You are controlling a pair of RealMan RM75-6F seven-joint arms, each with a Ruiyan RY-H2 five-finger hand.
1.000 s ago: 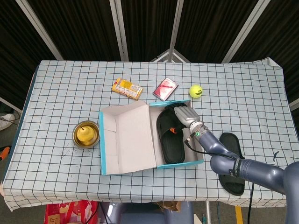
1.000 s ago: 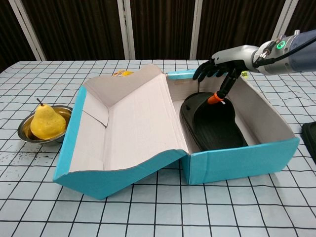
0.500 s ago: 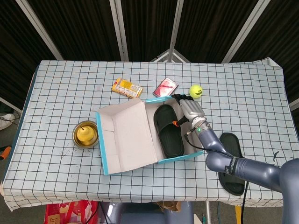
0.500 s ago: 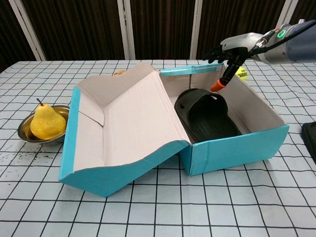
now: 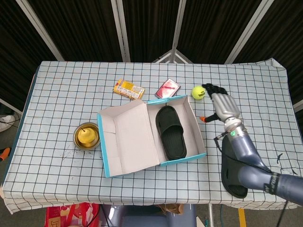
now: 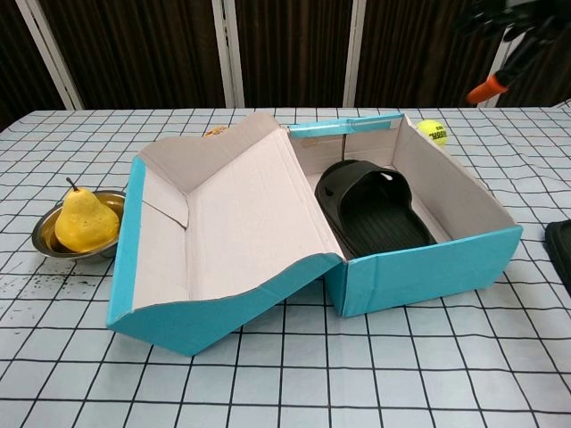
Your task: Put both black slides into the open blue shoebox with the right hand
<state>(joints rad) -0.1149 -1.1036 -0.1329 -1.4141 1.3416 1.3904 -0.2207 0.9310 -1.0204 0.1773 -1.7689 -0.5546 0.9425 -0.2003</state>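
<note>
Right hand (image 5: 222, 105) has left the blue shoebox (image 5: 152, 137) since half a second ago — now up over the table's right side, near the tennis ball (image 5: 198, 92), fingers spread, holding nothing. Box hasn't shifted since then; first black slide (image 5: 171, 131) lies flat in the box's right compartment, lid folded out left. Second black slide (image 5: 235, 177) sits near the table's front-right corner, mostly covered by the right forearm in the head view and cut to a sliver at the chest view's edge. Chest view clips the hand — only dark fingers (image 6: 500, 12) and an orange tip show. Left hand not visible.
</note>
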